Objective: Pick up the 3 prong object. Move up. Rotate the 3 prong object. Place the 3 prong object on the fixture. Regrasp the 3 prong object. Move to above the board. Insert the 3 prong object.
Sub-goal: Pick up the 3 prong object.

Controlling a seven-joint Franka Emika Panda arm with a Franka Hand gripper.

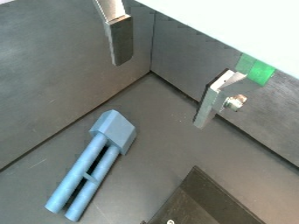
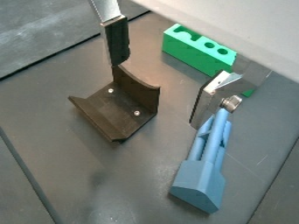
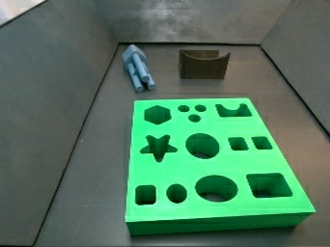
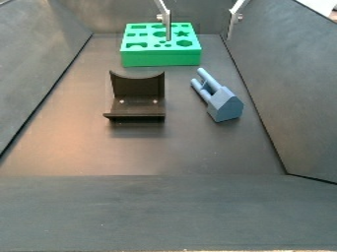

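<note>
The 3 prong object (image 2: 205, 162) lies flat on the dark floor, untouched, its blue-grey ridged prongs running lengthwise and joined at one end by a thicker block-shaped head. In a side view (image 4: 216, 94) it rests just beside the fixture (image 4: 134, 95), apart from it, with the head end pointing away from the board (image 4: 161, 41). In a side view (image 3: 137, 69) it lies near the back wall, next to the fixture (image 3: 203, 63) and beyond the far edge of the board (image 3: 214, 161). In a wrist view (image 1: 93, 160) the prongs and the head show clearly, with bare floor all around.

The fixture (image 2: 118, 107) is a dark brown piece with an upright back curved into a U notch and a flat base plate; two small pale dots sit on its inner faces. Nothing rests in it.

The board (image 2: 200, 48) is bright green, with star, hexagon, round, oval and square cut-outs, all unfilled in the side views. No brand, label or writing can be read on any piece.

The gripper (image 2: 167, 61) hangs above the floor over the fixture and the 3 prong object, touching neither. Its fingers (image 1: 121, 40) stand wide apart with nothing between them. In a side view only the finger tips (image 4: 165, 17) show at the top edge, above the board's end.
</note>
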